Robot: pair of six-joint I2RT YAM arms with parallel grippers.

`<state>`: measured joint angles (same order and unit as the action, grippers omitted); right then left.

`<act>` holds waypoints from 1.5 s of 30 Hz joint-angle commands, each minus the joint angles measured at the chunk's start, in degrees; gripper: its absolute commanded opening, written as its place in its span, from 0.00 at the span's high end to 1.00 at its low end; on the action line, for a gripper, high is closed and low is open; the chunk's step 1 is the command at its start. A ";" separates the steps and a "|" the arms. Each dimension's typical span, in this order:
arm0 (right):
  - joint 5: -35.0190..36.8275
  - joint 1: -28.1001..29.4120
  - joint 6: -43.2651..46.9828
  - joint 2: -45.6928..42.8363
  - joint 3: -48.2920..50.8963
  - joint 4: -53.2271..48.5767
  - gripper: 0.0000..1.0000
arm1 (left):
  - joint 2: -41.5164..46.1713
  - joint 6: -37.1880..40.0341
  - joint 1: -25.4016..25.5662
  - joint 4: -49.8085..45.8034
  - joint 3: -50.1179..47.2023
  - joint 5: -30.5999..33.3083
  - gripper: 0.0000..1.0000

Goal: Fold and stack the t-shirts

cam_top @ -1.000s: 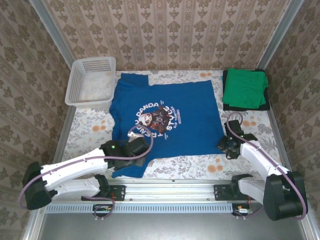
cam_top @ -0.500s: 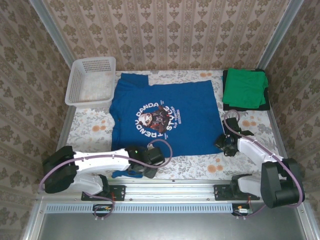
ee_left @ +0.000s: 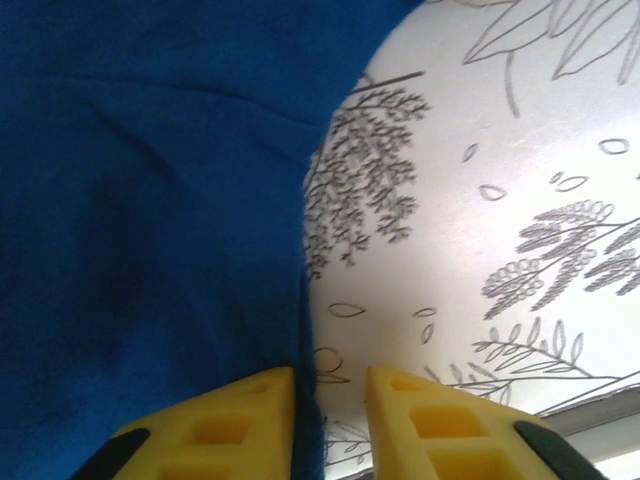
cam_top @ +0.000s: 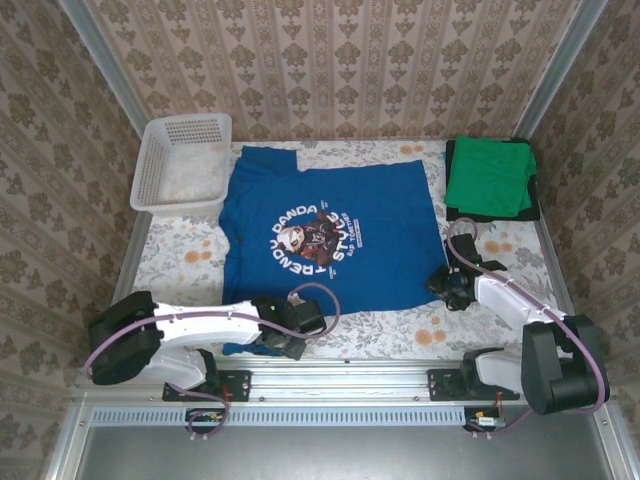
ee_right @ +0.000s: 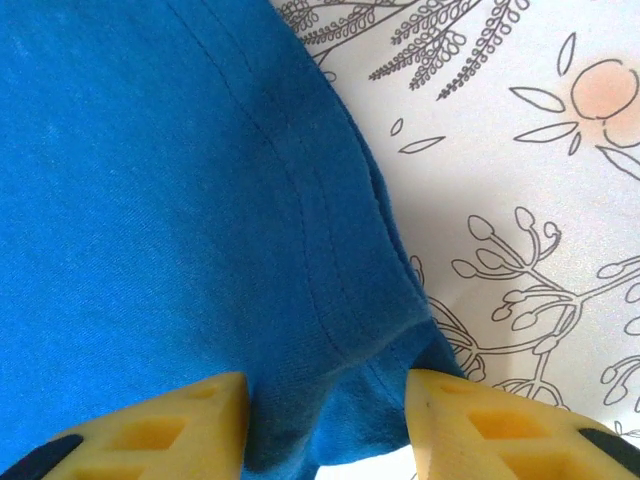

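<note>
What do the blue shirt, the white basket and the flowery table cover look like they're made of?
Blue shirt: soft matte knit, likely cotton; fine texture, a stitched hem and limp creases show close up. White basket: stiff plastic, judging by its moulded lattice walls. Table cover: smooth printed sheet with a faint sheen, maybe vinyl or coated cloth; unclear which.

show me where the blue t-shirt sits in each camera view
Top external: blue t-shirt spread flat mid-table, print up.
Left wrist: blue t-shirt covers the left half.
Right wrist: blue t-shirt covers left and centre, hem seam visible.
Shared landmark: floral tablecloth beside it.
</note>
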<state>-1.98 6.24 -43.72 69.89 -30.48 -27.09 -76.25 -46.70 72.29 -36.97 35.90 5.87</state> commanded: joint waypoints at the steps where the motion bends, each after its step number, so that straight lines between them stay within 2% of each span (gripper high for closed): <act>1: -0.33 0.26 0.31 0.83 -0.19 -0.31 0.61 | 2.73 -1.20 -0.30 -1.15 -2.16 0.21 0.84; 7: -0.69 0.48 0.44 -2.20 -0.89 -2.35 0.82 | 8.54 1.37 -1.50 -0.54 -0.22 -0.13 0.99; 12: 0.28 0.59 1.38 -6.41 -2.40 -6.06 0.97 | 10.48 7.45 -6.47 -2.56 4.63 0.30 1.00; 16: -0.06 0.62 2.84 -6.48 -5.66 -8.02 0.98 | 9.67 15.45 -13.07 -3.01 10.26 -0.89 1.00; 20: 0.70 0.65 4.22 -3.80 -10.21 -8.16 0.98 | 5.39 26.33 -22.91 -1.84 17.40 -4.02 1.00; 22: 1.38 0.57 4.85 -0.99 -12.80 -7.57 0.97 | 1.14 31.40 -28.06 -0.90 21.78 -6.63 1.00; 26: 1.22 0.27 6.20 6.13 -18.56 -6.31 0.97 | -9.87 39.28 -34.91 -0.56 32.03 -13.25 0.99; 28: 1.19 0.26 6.96 9.42 -21.66 -5.83 0.97 | -17.03 41.79 -37.87 -0.84 37.73 -16.28 0.94; 30: 0.52 0.26 7.65 13.70 -23.81 -4.94 0.97 | -23.56 42.61 -40.56 -1.74 43.24 -19.15 0.82; 31: 0.43 0.26 8.04 15.26 -24.92 -4.82 0.97 | -26.45 42.85 -41.63 -2.43 45.84 -20.83 0.82; 34: -0.02 0.18 9.12 19.21 -27.31 -4.45 0.97 | -29.47 42.93 -43.13 -3.74 49.59 -22.59 0.71; 36: -0.31 0.18 9.83 21.33 -28.52 -4.38 0.97 | -26.71 41.78 -43.83 -2.19 47.77 -21.40 0.62; 38: -0.39 0.51 10.63 23.14 -29.06 -4.41 0.98 | -21.53 35.23 -45.79 0.61 43.15 -17.20 0.49; 39: -0.49 0.70 11.14 23.85 -29.24 -4.63 0.98 | -18.58 32.69 -48.33 1.74 40.49 -17.14 0.22; 40: -0.61 0.69 11.12 24.42 -29.13 -4.89 0.98 | -15.35 31.03 -49.92 2.78 37.46 -16.16 0.04; 42: -1.28 0.70 10.98 24.65 -27.98 -3.88 0.99 | -9.15 29.83 -50.83 2.64 32.90 -11.83 0.00; 45: -1.85 0.35 11.59 24.73 -26.83 -2.37 0.98 | 0.92 29.95 -48.65 1.83 25.46 -6.21 0.00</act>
<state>-2.28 6.63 -33.85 94.32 -57.95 -30.92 -82.02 -14.04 21.37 -34.92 65.78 -6.00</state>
